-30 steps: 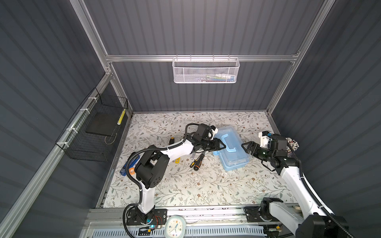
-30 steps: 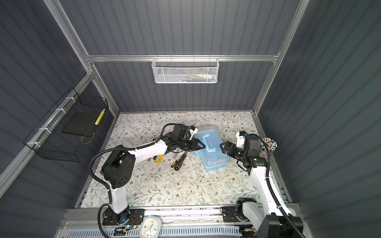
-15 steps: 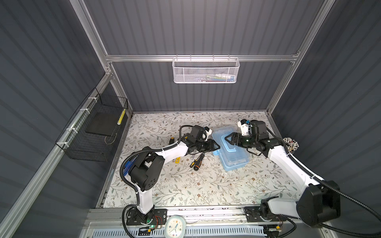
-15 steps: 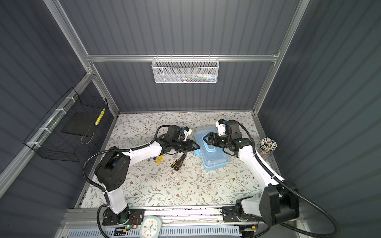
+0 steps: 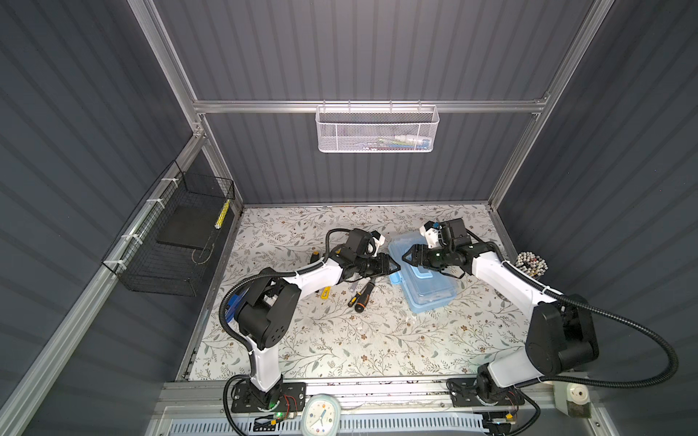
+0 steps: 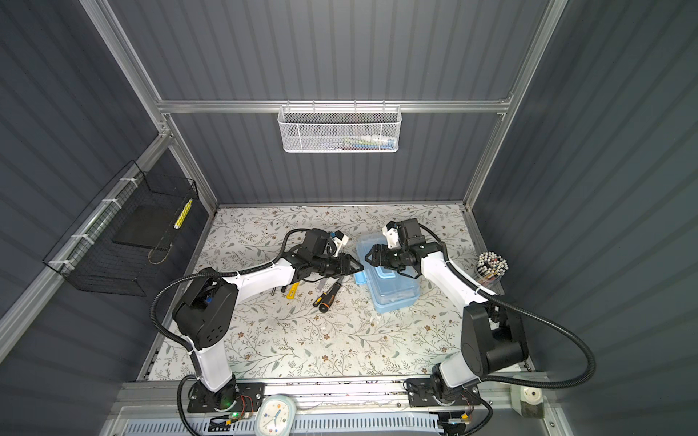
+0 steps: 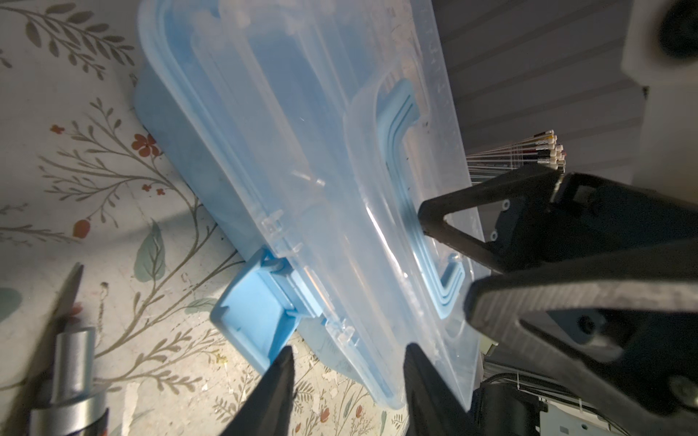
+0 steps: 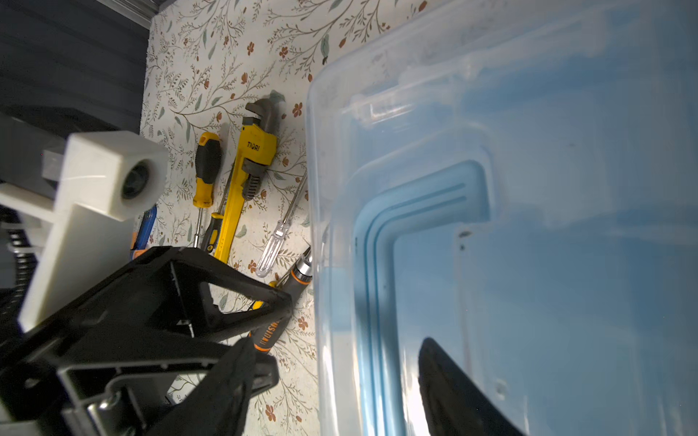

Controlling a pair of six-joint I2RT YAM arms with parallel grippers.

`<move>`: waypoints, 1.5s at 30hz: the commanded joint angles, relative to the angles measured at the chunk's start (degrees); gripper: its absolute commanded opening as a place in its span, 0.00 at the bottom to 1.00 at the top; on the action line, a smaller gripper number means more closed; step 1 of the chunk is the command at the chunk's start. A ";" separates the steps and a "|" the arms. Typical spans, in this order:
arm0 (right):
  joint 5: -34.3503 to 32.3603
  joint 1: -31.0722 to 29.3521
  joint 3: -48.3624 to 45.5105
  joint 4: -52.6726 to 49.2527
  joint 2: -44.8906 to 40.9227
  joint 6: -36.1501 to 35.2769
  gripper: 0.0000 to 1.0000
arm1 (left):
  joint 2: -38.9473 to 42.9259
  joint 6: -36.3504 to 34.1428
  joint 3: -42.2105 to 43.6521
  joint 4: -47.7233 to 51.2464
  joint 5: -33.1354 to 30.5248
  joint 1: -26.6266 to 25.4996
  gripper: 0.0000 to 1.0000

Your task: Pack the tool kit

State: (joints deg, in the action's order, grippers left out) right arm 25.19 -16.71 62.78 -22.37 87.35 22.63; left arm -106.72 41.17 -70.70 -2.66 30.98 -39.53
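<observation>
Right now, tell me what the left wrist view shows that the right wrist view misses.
Left wrist only: the case's blue latch, swung out from the lid; the right gripper, open at the handle; a bundle of thin sticks behind.
Right wrist only: the wrench, a yellow screwdriver and a clear screwdriver lying beside the case; the left gripper, open.
Both: the case, its handle and the table.
</observation>
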 commanded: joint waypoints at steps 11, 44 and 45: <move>10.51 -0.43 -0.23 2.19 2.36 3.69 0.69 | -2.29 0.86 -0.67 -0.67 1.33 0.31 0.49; 30.53 6.31 -17.71 49.09 -5.90 41.54 0.66 | 2.20 2.16 -0.67 -3.68 2.29 0.33 0.50; 30.61 6.78 -18.12 49.62 -6.25 41.98 0.66 | 2.50 2.16 -0.67 -3.60 2.18 0.35 0.50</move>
State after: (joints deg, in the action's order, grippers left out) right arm 51.16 -10.33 44.51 16.91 82.83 60.16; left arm -106.52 43.59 -69.32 -7.07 32.56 -38.89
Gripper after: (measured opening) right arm 0.661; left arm 0.501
